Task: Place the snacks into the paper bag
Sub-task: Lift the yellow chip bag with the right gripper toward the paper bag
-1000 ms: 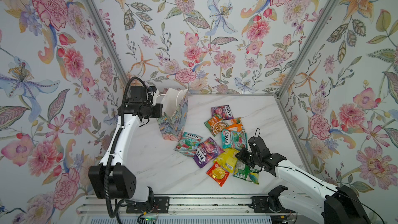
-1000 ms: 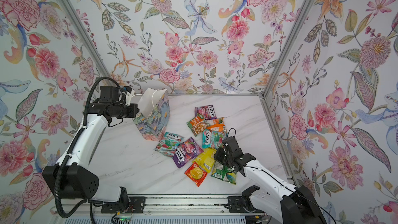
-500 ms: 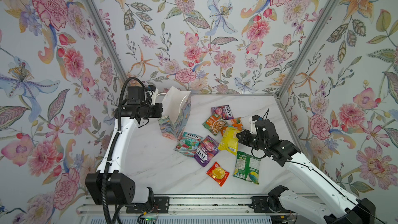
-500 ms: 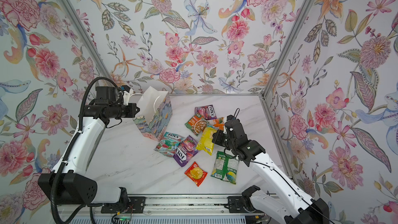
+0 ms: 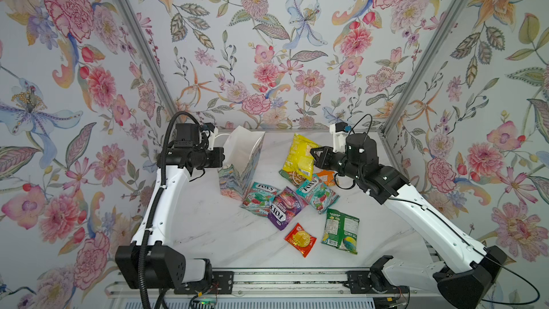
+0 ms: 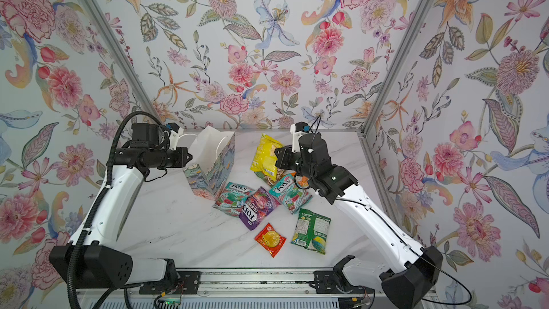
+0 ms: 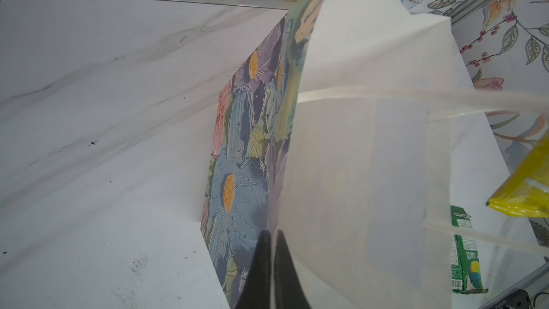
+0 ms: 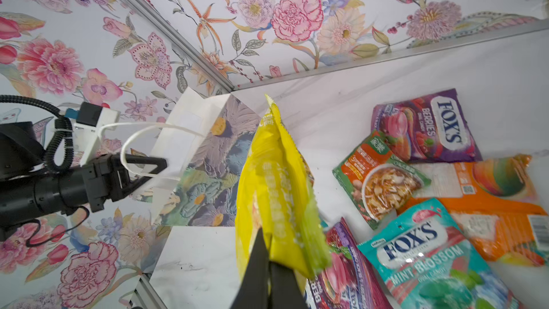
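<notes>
The task looks barely begun: the left pincer [image 7: 272, 233] is shut on the wall of the paper bag [image 5: 246, 150], the right pincer [image 5: 315, 154] is clamped on a raised yellow packet [image 5: 298, 156] beside the bag (what shows of its inside looks empty), and the other snacks [image 5: 283, 208] lie on the counter [image 5: 208, 227] beneath it.

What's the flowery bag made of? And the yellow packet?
The flowery bag looks like paper: matte white inside, sharp folded creases. The yellow packet looks like thin plastic film, probably: glossy, crinkled, zigzag sealed edge.
</notes>
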Robot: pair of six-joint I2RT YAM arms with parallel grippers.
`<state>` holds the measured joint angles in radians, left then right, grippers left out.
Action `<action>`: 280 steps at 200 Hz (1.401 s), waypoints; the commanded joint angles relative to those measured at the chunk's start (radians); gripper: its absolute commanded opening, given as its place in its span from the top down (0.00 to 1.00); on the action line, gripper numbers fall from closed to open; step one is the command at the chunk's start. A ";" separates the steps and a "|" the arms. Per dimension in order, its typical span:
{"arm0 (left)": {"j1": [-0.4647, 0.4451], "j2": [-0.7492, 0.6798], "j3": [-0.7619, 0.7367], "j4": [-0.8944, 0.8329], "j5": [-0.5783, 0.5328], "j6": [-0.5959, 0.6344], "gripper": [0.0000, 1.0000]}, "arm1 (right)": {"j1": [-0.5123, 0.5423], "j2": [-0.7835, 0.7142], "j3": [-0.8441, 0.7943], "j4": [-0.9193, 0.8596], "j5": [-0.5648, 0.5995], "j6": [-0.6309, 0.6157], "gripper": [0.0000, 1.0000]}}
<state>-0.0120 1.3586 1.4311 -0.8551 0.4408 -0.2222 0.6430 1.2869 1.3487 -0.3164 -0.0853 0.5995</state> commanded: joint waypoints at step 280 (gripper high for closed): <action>0.016 0.008 -0.044 0.065 -0.019 -0.011 1.00 | 0.241 0.681 0.919 -0.208 0.182 -0.184 1.00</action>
<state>-0.0113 1.3552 1.3739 -0.7975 0.4374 -0.2325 0.8757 2.0449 2.2925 -0.5358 0.0734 0.4229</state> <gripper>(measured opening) 0.034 0.047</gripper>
